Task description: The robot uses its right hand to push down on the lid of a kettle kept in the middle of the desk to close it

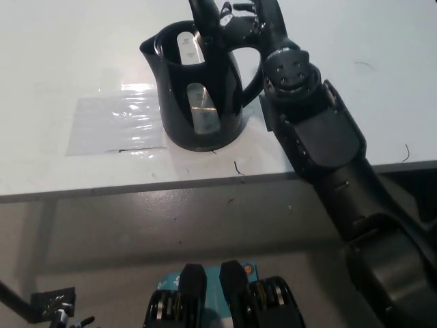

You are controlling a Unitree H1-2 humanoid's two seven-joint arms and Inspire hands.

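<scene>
Right hand at raised lid of kettle, fingers loosely spread, gripping nothing; contact unclear. Left hand barely visible at bottom left, state indeterminable.

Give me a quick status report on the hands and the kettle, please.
Right hand up behind the raised lid, grip unclear. Left hand low at bottom left, barely in view. Kettle upright on desk, lid open. Nothing in the way.
</scene>
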